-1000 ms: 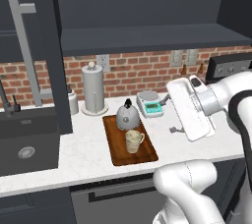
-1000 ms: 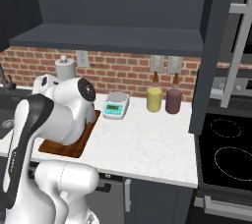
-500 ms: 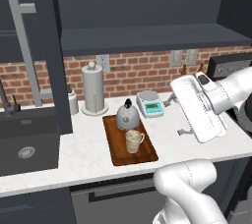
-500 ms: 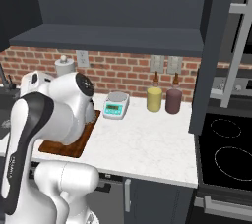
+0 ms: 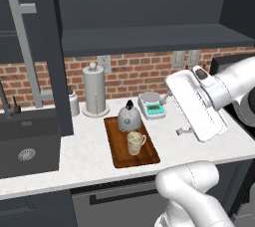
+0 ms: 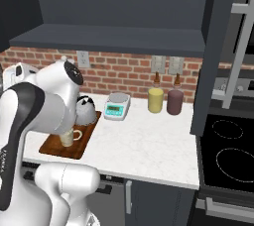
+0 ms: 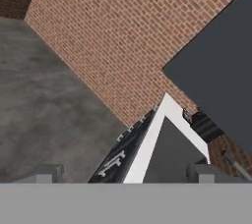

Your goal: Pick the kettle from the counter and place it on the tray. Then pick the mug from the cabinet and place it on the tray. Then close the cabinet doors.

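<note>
The silver-grey kettle (image 5: 128,117) (image 6: 86,110) stands on the far end of the dark wooden tray (image 5: 118,156) (image 6: 55,148). The cream mug (image 5: 135,143) (image 6: 68,137) sits on the tray's near end. The tray lies on the white counter (image 5: 84,146). My gripper (image 7: 125,174) is open with nothing between its fingertips (image 7: 48,173); it faces a brick wall, grey floor and a dark cabinet side. The arm's white wrist (image 5: 196,104) hangs right of the tray, above the counter. Both cabinet doors (image 5: 52,56) (image 6: 218,46) stand open beside the cabinet shelf (image 5: 149,37).
A steel paper-towel holder (image 5: 94,89) and a kitchen scale (image 5: 152,106) stand by the brick wall behind the tray. A yellow canister (image 6: 155,100) and a maroon canister (image 6: 174,102) stand further right. The sink (image 5: 25,146) lies left, the stove (image 6: 228,150) right.
The arm's wrist has swung and turned a little above the counter to the right of the tray. Kettle, mug, tray and doors have not moved. The gripper stays open.
</note>
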Motion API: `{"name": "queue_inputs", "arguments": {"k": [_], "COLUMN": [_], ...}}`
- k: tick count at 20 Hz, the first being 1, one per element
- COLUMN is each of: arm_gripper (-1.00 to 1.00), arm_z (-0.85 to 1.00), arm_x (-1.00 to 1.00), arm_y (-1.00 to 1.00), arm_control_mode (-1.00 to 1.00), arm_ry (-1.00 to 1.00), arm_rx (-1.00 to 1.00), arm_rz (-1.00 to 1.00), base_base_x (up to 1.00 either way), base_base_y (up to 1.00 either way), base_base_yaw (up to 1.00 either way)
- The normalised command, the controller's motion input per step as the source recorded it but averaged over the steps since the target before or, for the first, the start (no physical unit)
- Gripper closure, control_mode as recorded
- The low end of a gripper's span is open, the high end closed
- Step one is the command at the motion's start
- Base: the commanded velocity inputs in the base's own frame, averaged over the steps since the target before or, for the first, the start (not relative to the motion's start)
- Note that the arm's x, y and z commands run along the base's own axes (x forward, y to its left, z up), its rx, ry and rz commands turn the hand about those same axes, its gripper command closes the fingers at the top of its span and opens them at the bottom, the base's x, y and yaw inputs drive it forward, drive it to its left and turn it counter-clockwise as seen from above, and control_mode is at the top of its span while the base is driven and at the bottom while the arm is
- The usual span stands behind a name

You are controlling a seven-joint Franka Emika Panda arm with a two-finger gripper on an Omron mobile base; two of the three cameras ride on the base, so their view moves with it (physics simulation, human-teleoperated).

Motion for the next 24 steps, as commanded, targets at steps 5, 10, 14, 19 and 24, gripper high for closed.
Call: {"name": "queue_inputs", "arguments": {"k": [5,10,14,19,24], "arm_gripper": [-1.00,-1.00,-1.00,-1.00,-1.00], "arm_z": [0.25,0.30,0.24,0.24,0.17], "arm_x": [-0.18,-0.12,-0.25,-0.38,-0.65], "arm_y": [0.37,0.42,0.53,0.50,0.38], "arm_control_mode": [-1.00,-1.00,-1.00,-1.00,-1.00], "arm_ry": [-0.11,-0.13,-0.06,-0.14,-0.27], "arm_rx": [0.08,0.07,0.05,0.05,0.03], "arm_rz": [0.09,0.06,0.01,0.00,0.04], "base_base_x": [0.00,0.00,0.00,0.00,0.00], "base_base_y": [0.00,0.00,0.00,0.00,0.00], "base_base_yaw": [0.00,0.00,0.00,0.00,0.00]}}
